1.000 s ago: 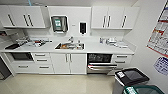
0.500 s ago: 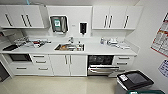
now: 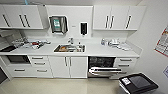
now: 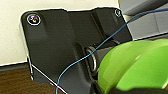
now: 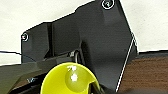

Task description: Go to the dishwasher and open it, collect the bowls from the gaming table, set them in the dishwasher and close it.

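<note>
The dishwasher (image 3: 104,67) stands under the white counter, right of the sink, with its steel door folded down and a dark rack showing inside. One lime-green bowl (image 4: 135,67) sits close to the left wrist camera, my left gripper (image 4: 125,90) shut on its lower edge. A yellow bowl (image 5: 67,80) lies mouth-up in the right wrist view, with my right gripper (image 5: 93,88) shut on its rim. The gaming table is out of view.
A sink (image 3: 69,48) is set in the counter (image 3: 100,52), with clutter (image 3: 30,44) at its left end. White cabinets line the wall above and below. A black-topped white unit (image 3: 138,83) stands on the floor at the near right, beside the dishwasher.
The whole head picture has shifted slightly as the camera moved; the counter and dishwasher now look a little nearer. The dishwasher door stays down.
</note>
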Controlling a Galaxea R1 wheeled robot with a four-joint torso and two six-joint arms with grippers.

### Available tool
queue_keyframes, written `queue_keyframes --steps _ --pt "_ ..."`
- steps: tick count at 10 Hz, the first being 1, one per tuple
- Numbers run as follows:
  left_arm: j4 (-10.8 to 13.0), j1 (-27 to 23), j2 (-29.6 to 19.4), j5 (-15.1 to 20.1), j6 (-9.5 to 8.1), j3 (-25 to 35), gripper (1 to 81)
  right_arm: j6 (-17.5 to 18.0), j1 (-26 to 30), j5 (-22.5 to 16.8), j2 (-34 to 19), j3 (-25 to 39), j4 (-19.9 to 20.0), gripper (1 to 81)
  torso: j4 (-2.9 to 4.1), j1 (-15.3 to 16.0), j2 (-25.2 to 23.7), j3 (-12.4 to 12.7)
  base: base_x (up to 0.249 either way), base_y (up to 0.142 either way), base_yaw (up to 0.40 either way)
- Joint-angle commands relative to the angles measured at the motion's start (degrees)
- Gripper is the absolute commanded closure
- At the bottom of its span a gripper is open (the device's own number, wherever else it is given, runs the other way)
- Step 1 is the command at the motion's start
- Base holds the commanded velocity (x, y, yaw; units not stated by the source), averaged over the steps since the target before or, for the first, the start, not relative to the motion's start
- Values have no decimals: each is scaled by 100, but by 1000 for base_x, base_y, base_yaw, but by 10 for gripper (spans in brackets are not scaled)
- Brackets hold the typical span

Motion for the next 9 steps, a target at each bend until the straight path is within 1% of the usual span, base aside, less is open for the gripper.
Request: queue_keyframes --steps 1,9 --pt "57 -126 -56 160 2 -18 811 6 205 -256 -22 -7 -37 811 0 1 0 0 138 0 0" --pt "57 -126 -56 160 2 -18 811 6 205 -256 -30 -7 -28 811 0 1 0 0 138 0 0"
